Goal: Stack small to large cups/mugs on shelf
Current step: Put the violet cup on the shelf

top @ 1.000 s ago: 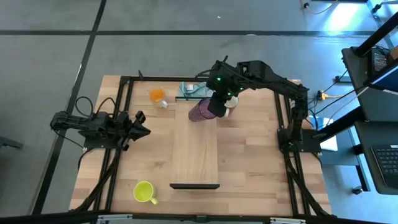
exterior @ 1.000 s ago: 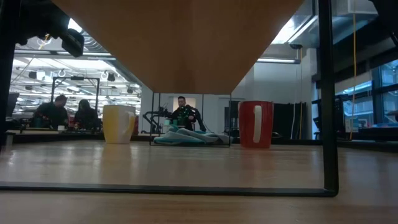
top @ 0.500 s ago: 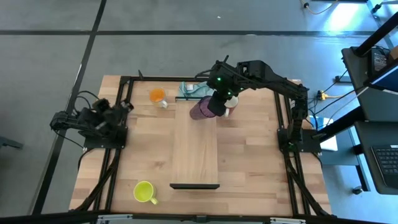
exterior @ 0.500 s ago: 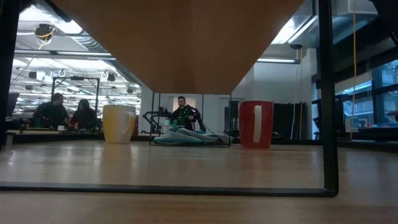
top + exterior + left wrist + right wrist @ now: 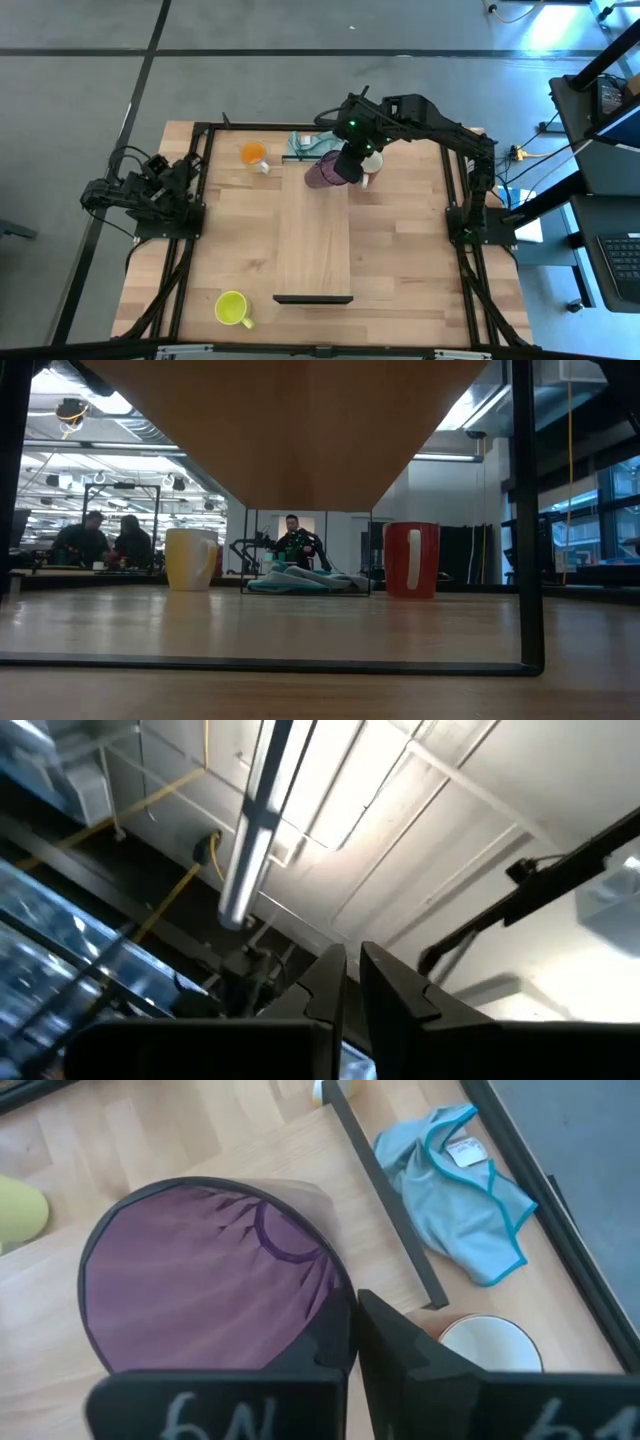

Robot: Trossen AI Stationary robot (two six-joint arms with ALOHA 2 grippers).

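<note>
My right gripper (image 5: 348, 168) is shut on the tall translucent purple tumbler (image 5: 322, 173) over the far end of the pale wooden shelf (image 5: 313, 240). The shelf's dark strip (image 5: 313, 298) is at its near end. The red mug with a white inside (image 5: 490, 1345) stands on the table just right of the tumbler, and shows in the low view (image 5: 410, 558). The orange mug (image 5: 253, 153) stands far left of the shelf. The yellow-green mug (image 5: 232, 308) stands near left. My left gripper (image 5: 352, 960) is shut and empty at the table's left edge (image 5: 175, 172), pointing up at the ceiling. My right gripper holds the tumbler by its rim (image 5: 338, 1295), on the side toward the table's right. The wall runs into the gap between the fingers, one finger (image 5: 330, 1345) over the inside and one outside. The fingers slant down from above and the right. The tumbler hangs mouth up, tilted; whether its base rests on the shelf is hidden.
A teal-edged cloth (image 5: 305, 143) lies at the far edge behind a dark frame bar (image 5: 385, 1200). The black frame (image 5: 195, 220) runs along the table's left and right sides. In the low view the shelf's underside (image 5: 300, 430) fills the top, and people sit in the room beyond.
My left gripper has swung up and back toward the table's left edge. It pointed level toward the shelf before and now tips upward. The right gripper and the tumbler have kept still.
</note>
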